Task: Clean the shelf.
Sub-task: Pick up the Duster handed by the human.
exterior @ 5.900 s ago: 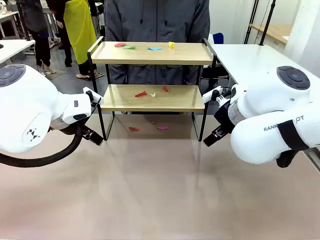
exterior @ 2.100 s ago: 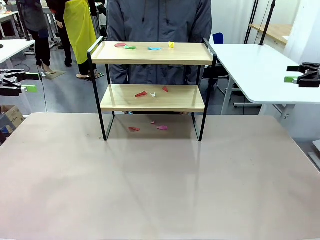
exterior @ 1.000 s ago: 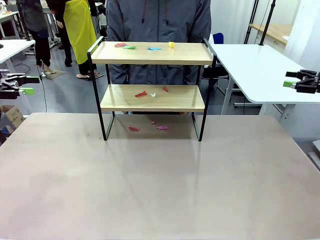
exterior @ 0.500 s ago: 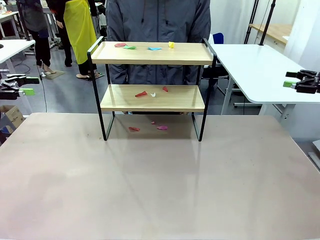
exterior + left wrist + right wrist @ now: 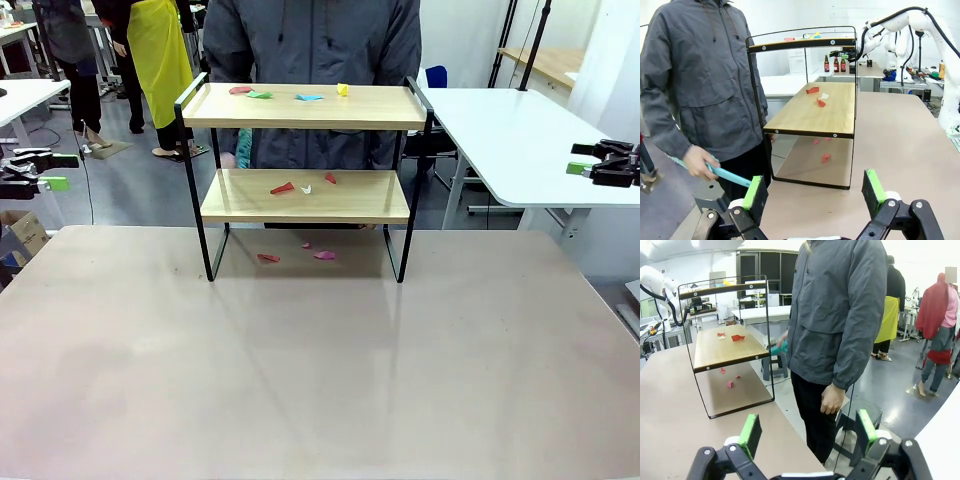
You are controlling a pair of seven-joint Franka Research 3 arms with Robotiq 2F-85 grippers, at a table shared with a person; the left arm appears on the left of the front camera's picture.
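Shelf (image 5: 350, 197) stands at far mid-counter (image 5: 320, 380), both boards strewn w/ paper scraps (image 5: 283, 188); more scraps lie on counter beneath it. Behind it, person's hand (image 5: 700, 161) is seen w/ a teal tool (image 5: 729, 175) — kind not made out. Left pincer (image 5: 62, 170) and right pincer (image 5: 578, 159) are held wide, empty, well apart from shelf at either side. Judged: top board best swept first, scraps drawn toward one edge, frame steadied meanwhile. Vs. earliest frame — arms were close beside shelf legs, since withdrawn; person stayed in about same place.
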